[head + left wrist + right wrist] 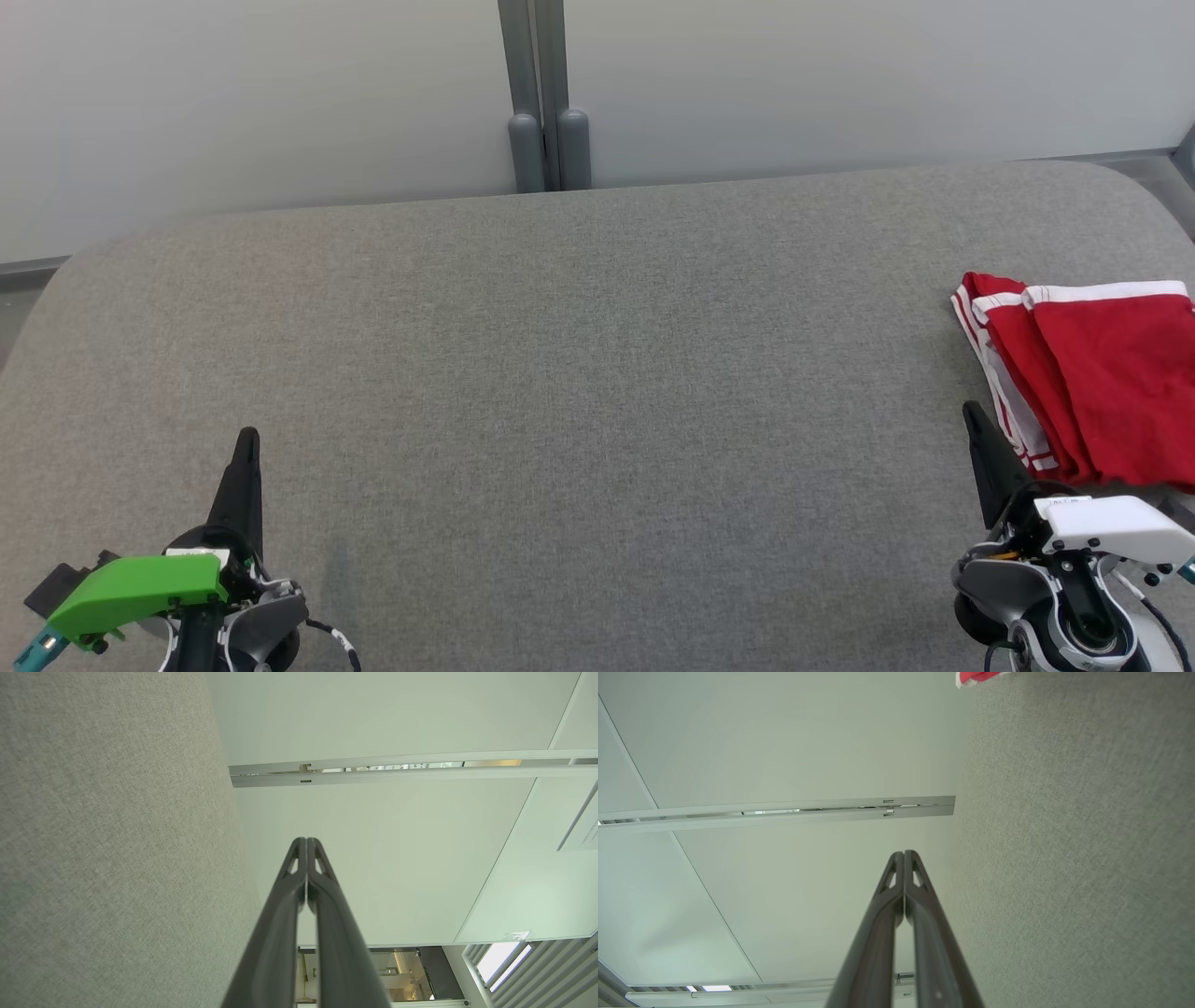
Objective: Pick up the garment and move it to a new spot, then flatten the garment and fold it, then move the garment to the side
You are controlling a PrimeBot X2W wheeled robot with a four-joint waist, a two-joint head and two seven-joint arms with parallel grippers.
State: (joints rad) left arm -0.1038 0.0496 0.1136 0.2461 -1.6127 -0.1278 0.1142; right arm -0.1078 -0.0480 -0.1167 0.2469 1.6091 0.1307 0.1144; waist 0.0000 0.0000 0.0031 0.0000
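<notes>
Because the garment [1106, 373] lies folded in a neat stack at the right edge of the table [579, 373], just beside the right gripper [972, 409], treat the move-aside step as apparently complete. Verify that the stack sits fully on the surface and that no layer hangs loose. Part of it runs past the frame, so confirm this directly. Hold both arms low and clear. The left gripper [247, 437] and the right one are each fully closed and hold nothing. Count: one garment, two grippers, one table.
</notes>
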